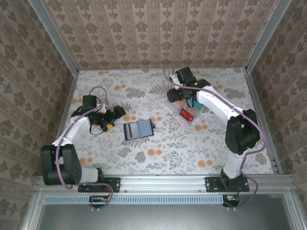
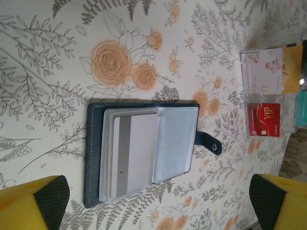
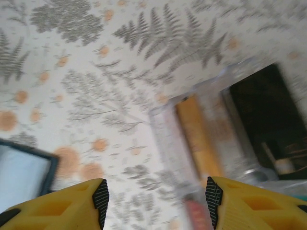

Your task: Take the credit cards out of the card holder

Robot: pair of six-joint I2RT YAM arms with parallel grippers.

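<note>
The card holder (image 1: 138, 130) lies open in the middle of the table, a dark navy wallet (image 2: 144, 153) with grey-blue sleeves and its tab (image 2: 209, 142) pointing right. A pale card with a grey stripe (image 2: 134, 155) sits in its top sleeve. A tan-orange card (image 3: 197, 139) lies in the clear tray (image 1: 184, 111); it looks orange-yellow (image 2: 290, 69) in the left wrist view. My left gripper (image 1: 113, 117) (image 2: 158, 206) is open just left of the wallet, holding nothing. Over the tray, my right gripper (image 1: 180, 96) (image 3: 156, 201) is open and empty. The right wrist view is blurred.
The tray also holds a red VIP card (image 2: 264, 120), a white-pink card (image 2: 261, 72), a teal item (image 2: 302, 108) and a dark compartment (image 3: 266, 120). Patterned walls with metal posts close in the flowered table on three sides.
</note>
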